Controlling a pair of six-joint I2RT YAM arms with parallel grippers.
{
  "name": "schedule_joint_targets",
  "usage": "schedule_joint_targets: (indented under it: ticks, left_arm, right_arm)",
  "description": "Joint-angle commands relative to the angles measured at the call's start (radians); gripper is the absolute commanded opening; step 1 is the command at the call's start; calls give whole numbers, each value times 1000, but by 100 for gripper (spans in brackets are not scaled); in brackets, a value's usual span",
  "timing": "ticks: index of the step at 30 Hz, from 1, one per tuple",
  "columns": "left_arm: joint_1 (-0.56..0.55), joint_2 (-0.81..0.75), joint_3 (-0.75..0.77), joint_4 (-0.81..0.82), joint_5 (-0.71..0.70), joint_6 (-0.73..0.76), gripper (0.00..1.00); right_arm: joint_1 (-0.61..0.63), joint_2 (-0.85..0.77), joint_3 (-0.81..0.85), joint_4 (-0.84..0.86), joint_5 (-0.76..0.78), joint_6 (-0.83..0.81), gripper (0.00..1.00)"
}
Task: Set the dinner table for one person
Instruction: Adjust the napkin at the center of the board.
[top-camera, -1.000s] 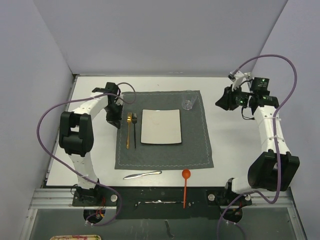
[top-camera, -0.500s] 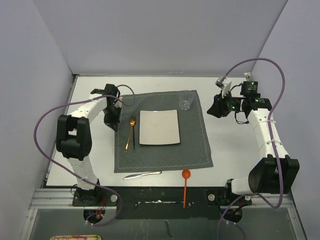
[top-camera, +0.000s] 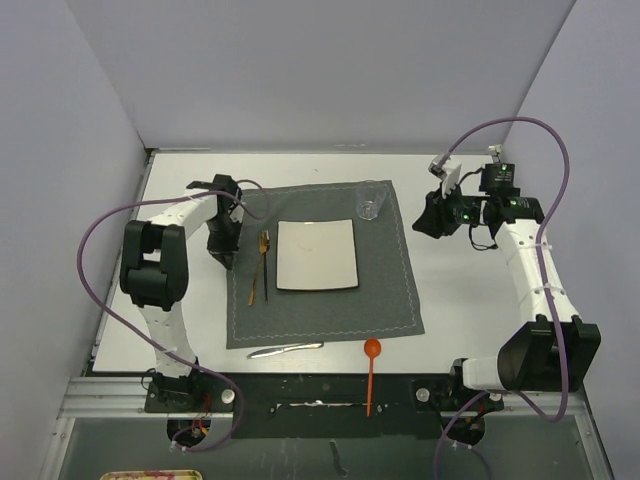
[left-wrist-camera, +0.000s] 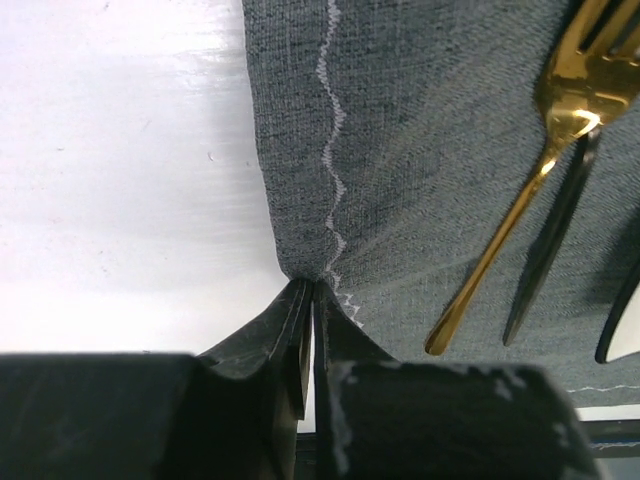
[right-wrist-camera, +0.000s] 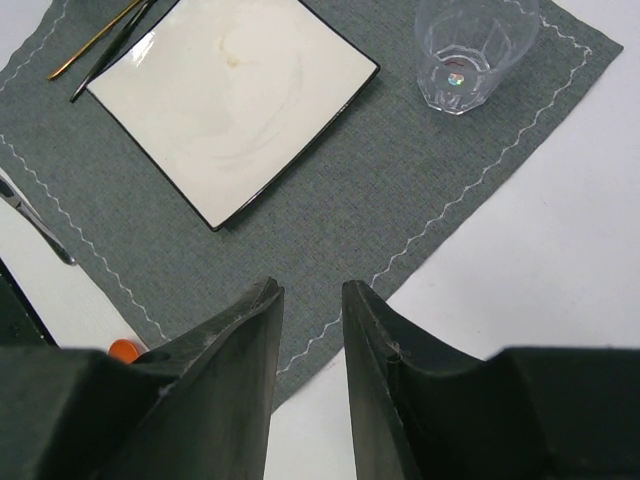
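Dinner table (top-camera: 470, 300), wide right margin — left pincer (left-wrist-camera: 308, 292) pinches placemat (top-camera: 390, 290) edge.

Links: white shells with black joint blocks on the left arm (top-camera: 160, 262) and right arm (top-camera: 535, 270).
Cables: one purple cable (top-camera: 81, 262) looped out at 9 o'clock, a second purple cable (top-camera: 520, 120) at 2 o'clock.
Lights: green lights (top-camera: 466, 213) glowed on the right wrist.
Fingers: left end effector (left-wrist-camera: 308, 292) and right end effector (right-wrist-camera: 308, 295) were matte dark grey.
Bases: black mounts (top-camera: 175, 392) at 6 o'clock.

dinner table (top-camera: 462, 292): white | placemat (top-camera: 320, 312): grey, white zigzag stitching | plate (top-camera: 317, 255): off-white, dark rim | fork (left-wrist-camera: 500, 242): gold | neighbouring utensil (left-wrist-camera: 555, 226): perhaps black
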Motion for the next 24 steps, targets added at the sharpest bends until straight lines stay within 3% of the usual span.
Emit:
schedule_joint_targets:
  ticks: [1,9,10,12,14,15,16,24]
  left_arm:
    - [28,21,18,-19,-1,10,4]
    - [42,-8,75,-17,88,33,14]
    - [43,-12,75,-13,107,33,20]
    - [43,-25,81,-4,137,35,53]
    - [43,-41,90,4,165,38,76]
    - [43,-47,94,9,176,40,93]
    - [43,-51,98,16,188,42,97]
    - [51,-22,221,86,292,70,98]
  right_arm:
    - [30,10,42,25,12,6,32]
    - [41,38,75,22,19,7,32]
    - [42,41,79,19,20,6,32]
    - [42,44,82,14,23,0,32]
    - [41,42,77,14,27,-5,32]
    - [41,40,75,18,28,-5,32]
    - [42,39,72,22,29,-5,32]
    - [41,55,54,54,39,5,31]
